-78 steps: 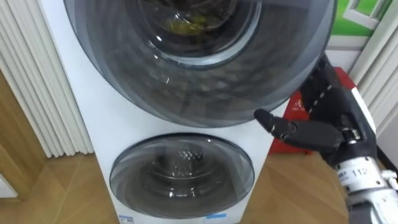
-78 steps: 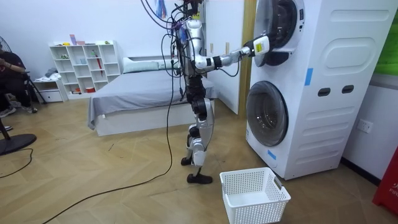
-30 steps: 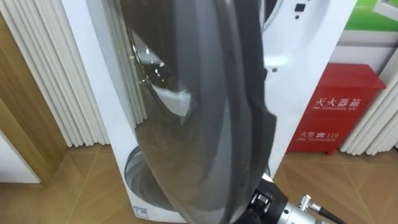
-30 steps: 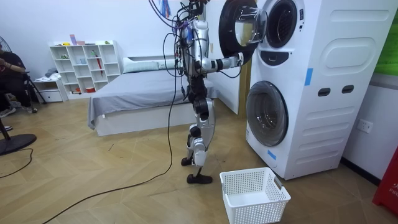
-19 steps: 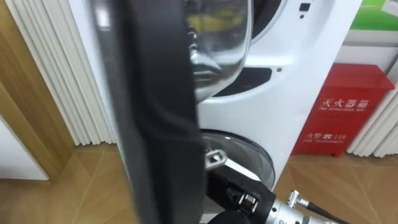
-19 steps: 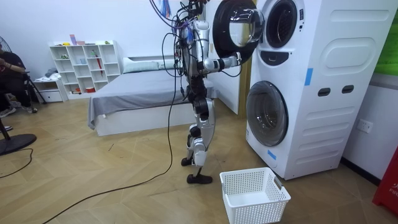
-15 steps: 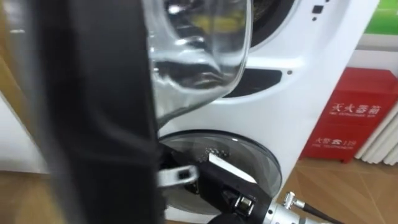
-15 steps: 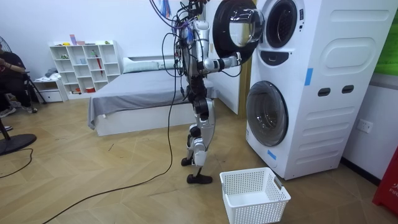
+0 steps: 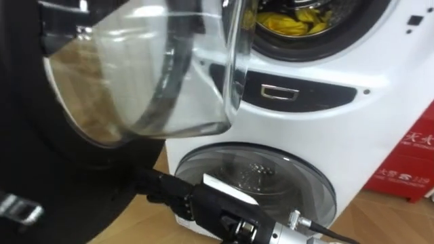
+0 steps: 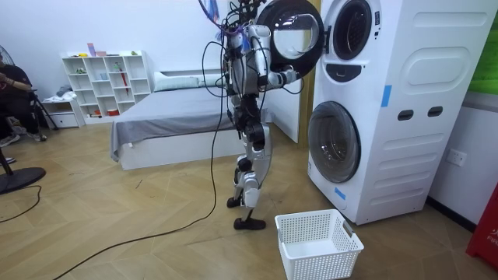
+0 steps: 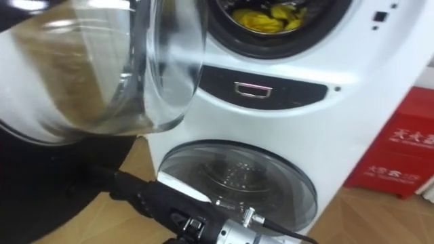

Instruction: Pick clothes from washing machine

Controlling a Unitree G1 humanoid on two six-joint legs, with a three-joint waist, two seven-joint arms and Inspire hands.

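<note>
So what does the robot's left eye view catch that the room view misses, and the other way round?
Left eye view: yellow clothes inside the upper drum. Room view: a white basket on the floor, a bed, a seated person. Both: the upper door standing open, with the right hand at it.

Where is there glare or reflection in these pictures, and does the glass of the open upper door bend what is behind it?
Left eye view: the clear domed glass of the open upper door carries bright streaks and bends what shows through it into brown and grey bands; the smoky round lower door has faint reflections. Room view: the same glass mirrors a pale patch.
</note>
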